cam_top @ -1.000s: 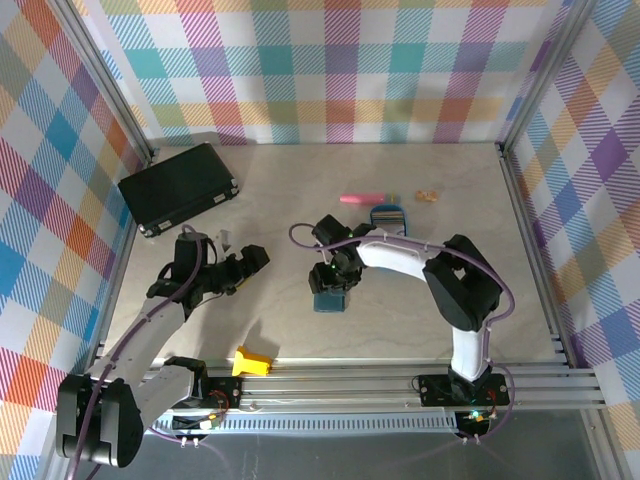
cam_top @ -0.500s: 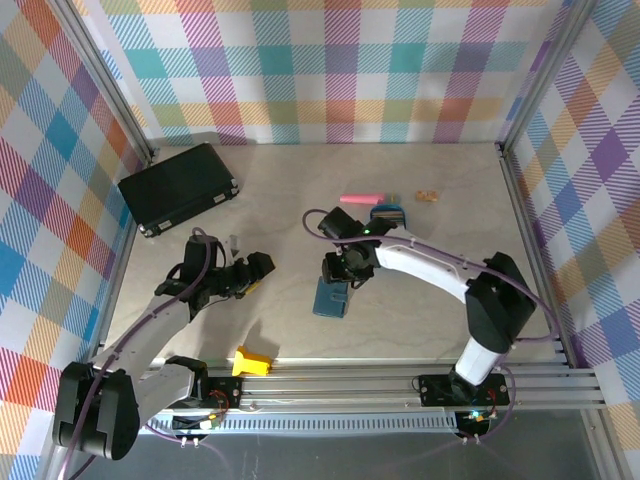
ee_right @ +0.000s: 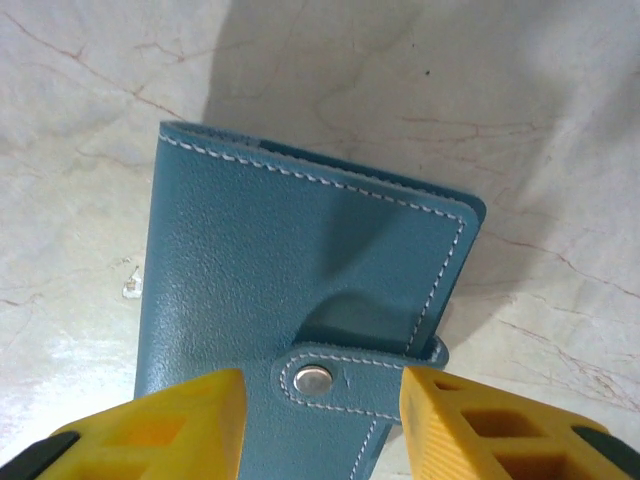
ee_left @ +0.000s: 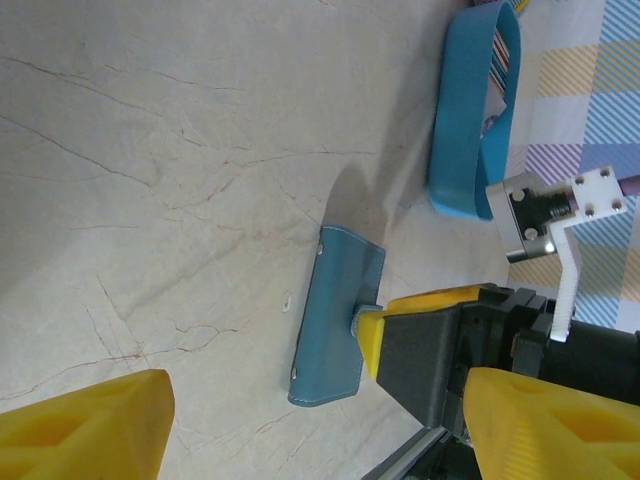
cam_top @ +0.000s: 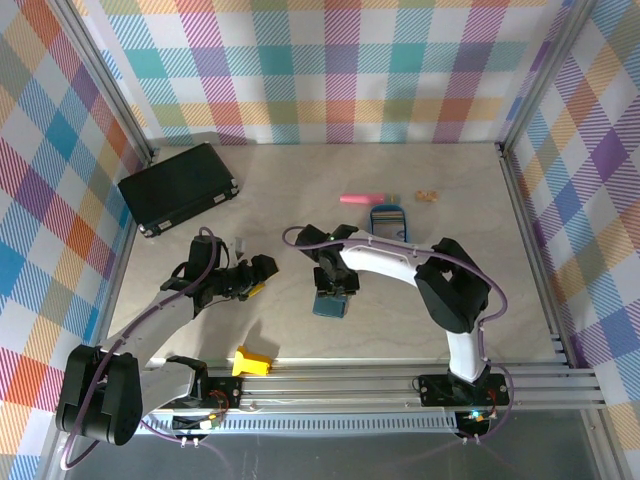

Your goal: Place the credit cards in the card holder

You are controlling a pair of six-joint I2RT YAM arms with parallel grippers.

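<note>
A blue tray (cam_top: 388,208) is sitting on the surface (cam_top: 290,180). Just behind it a pink stick (cam_top: 361,199) is lying. A tan bit (cam_top: 427,196) is lying behind-right, a black case (cam_top: 178,187) far left, and a yellow block (cam_top: 251,361) well nearer and left.

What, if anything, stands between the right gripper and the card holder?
Nothing visible does. The right gripper is directly over the card holder, with its open fingers on either side of the end that has the snap tab. The holder lies shut, with the tab snapped.
</note>
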